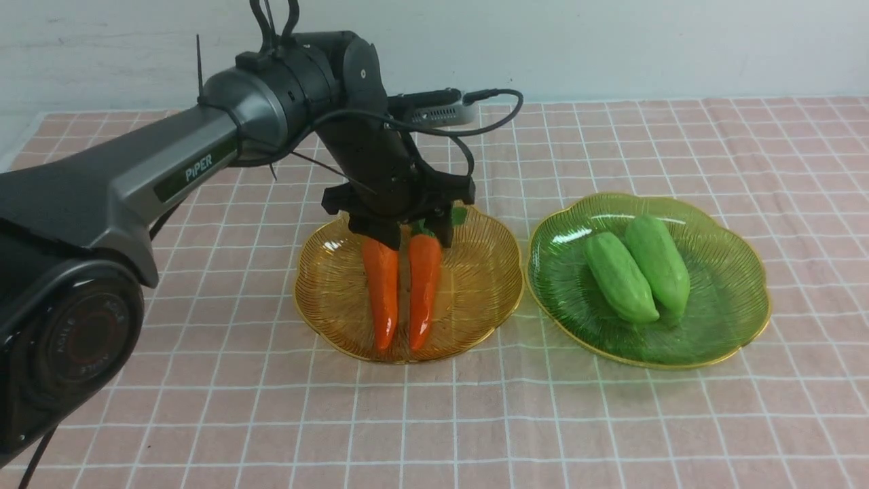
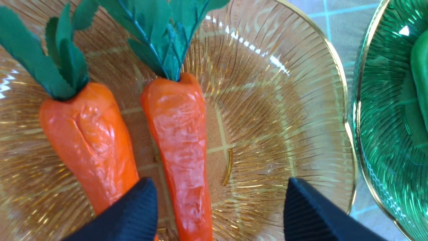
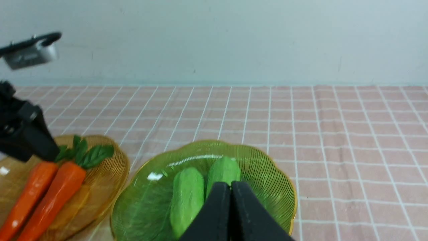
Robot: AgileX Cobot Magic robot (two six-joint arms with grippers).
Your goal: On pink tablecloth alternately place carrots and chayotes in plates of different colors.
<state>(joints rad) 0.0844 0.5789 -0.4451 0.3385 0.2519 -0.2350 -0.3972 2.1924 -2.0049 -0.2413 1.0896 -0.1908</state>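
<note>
Two carrots (image 1: 381, 292) (image 1: 422, 288) lie side by side in the amber plate (image 1: 478, 285) on the pink tablecloth (image 1: 611, 421). My left gripper (image 1: 414, 234) hangs open just above their leafy ends. In the left wrist view its jaws (image 2: 219, 187) stand wide apart, with one carrot (image 2: 180, 134) between them and the other carrot (image 2: 90, 134) outside. Two chayotes (image 1: 619, 278) (image 1: 657, 261) lie in the green plate (image 1: 726, 292). My right gripper (image 3: 230, 183) is shut and empty, held back above the near side of the green plate (image 3: 267, 177); it is out of the front view.
The two plates sit close together, rims almost touching (image 2: 352, 110). The left arm's camera and cable (image 1: 441, 109) stick out above the amber plate. A pale wall runs along the far edge of the cloth.
</note>
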